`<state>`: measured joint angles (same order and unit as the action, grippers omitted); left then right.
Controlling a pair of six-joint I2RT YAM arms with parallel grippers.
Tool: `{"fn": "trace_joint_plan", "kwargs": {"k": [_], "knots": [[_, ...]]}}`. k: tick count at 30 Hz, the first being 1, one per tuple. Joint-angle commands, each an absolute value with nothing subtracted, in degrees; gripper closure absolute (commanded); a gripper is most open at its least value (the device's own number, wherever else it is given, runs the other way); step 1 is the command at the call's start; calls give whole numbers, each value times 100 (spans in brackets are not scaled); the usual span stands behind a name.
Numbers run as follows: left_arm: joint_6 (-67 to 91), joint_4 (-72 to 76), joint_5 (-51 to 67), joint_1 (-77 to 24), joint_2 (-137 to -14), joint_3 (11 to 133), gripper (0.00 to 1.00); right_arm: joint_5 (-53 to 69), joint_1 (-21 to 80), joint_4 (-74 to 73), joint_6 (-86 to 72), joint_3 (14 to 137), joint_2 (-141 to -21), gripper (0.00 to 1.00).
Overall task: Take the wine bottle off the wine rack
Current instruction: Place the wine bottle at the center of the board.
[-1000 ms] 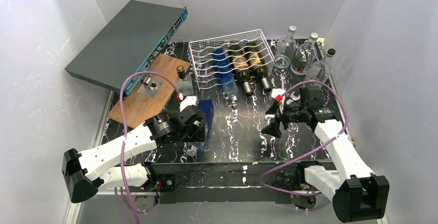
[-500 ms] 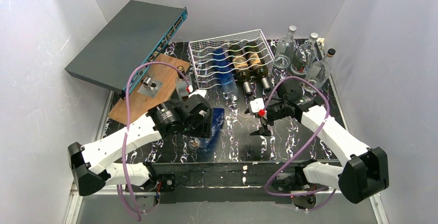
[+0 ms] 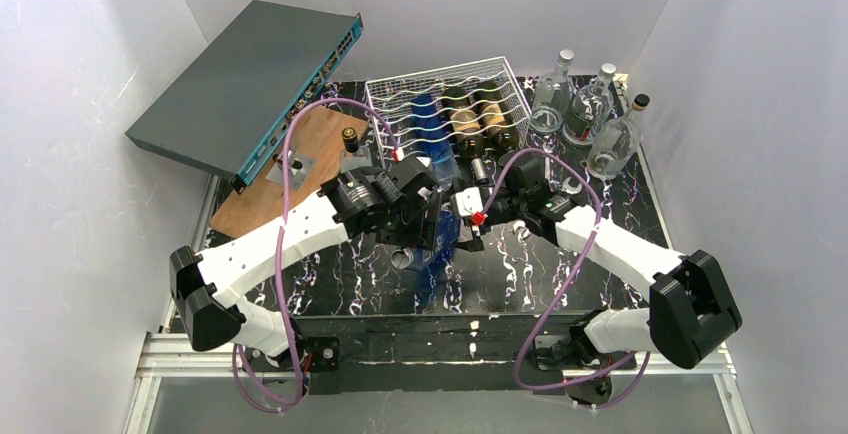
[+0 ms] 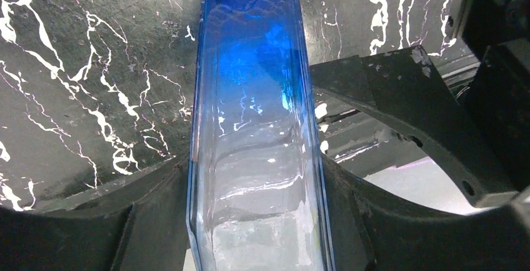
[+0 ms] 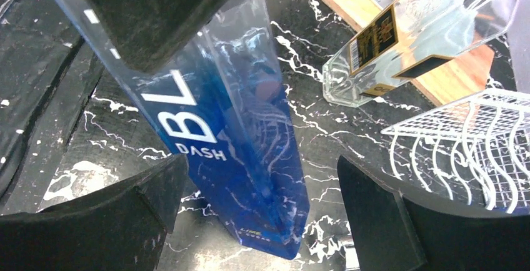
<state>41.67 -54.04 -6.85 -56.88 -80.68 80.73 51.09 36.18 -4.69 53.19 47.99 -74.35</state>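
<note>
Clamping blue bottle [image 4: 256,96] between left fingers [image 4: 406,115], right fingers [image 5: 94,227] wide open beside it

You've got wine rack [image 3: 400,126] back ctr, other bottles [image 3: 472,114] in it, wine bottle [image 3: 432,254] just before it; switch [image 3: 240,84] L, board [image 3: 255,204] before switch.

Blue bottle [image 4: 256,96] is smooth glossy glass, see-through, deep blue fading to clear, with white printed lettering. The fingers [image 4: 406,102] on the left gripper [image 4: 253,171] look like matt black plastic, kinda scuffed with pale specks. Table [image 3: 500,279] has a black marble-look top with white veins and a slight sheen. Wine rack [image 3: 400,104] is thin white coated wire. Board [image 3: 315,139] is bare light wood, matt. Switch [image 3: 230,74] has a flat grey matt casing. Clear bottle [image 5: 425,27] is shiny glass with a black-and-gold label.
</note>
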Motion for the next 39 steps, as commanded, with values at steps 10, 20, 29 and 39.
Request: {"fn": "trace_joint_plan", "kwargs": {"k": [10,20,29,39], "knots": [[4926,-4851,-596,-5388,-7835,8309,100,5185,3743,113,5054,4377,-7154,2],[5370,-4483,-183,-5176,-7857,8223,100,4825,3882,1044,4758,4079,-7249,2],[5358,-4280,342,-5007,-8088,8319,100,5080,4025,1406,4687,4143,-7723,3],[5326,-4228,483,-4840,-8121,8284,95,5215,4025,1148,4975,4166,-7825,30]]}}
